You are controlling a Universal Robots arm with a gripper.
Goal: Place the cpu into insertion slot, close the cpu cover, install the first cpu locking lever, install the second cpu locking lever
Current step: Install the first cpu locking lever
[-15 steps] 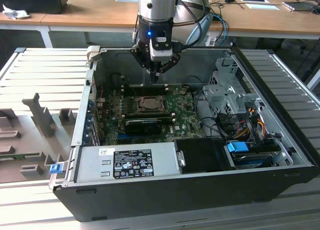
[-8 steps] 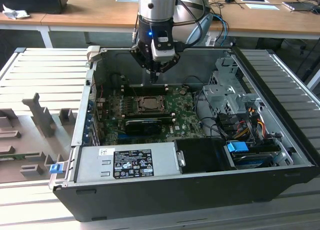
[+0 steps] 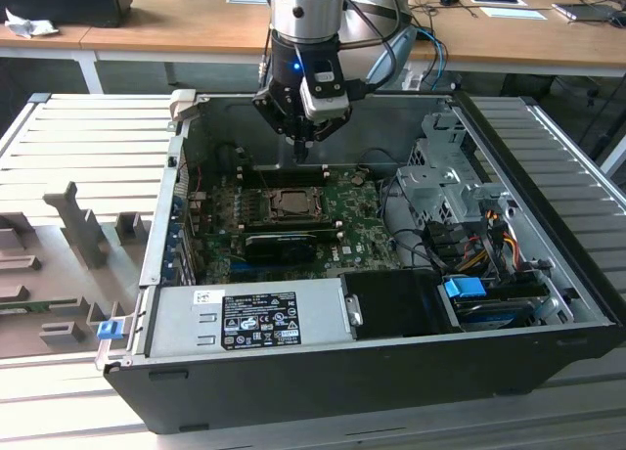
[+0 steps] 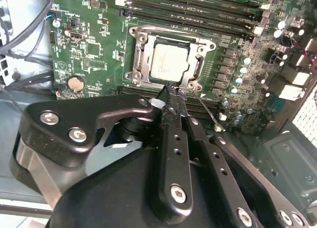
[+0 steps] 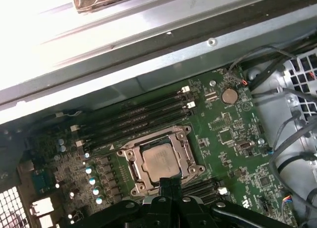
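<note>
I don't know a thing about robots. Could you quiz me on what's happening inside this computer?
1. True or false: the tool is close by the socket.
2. The chip is: A in the socket, B held by the tool, C missing.
3. What colour is the circuit board?
Key: 1 true; 2 A; 3 green.
</note>
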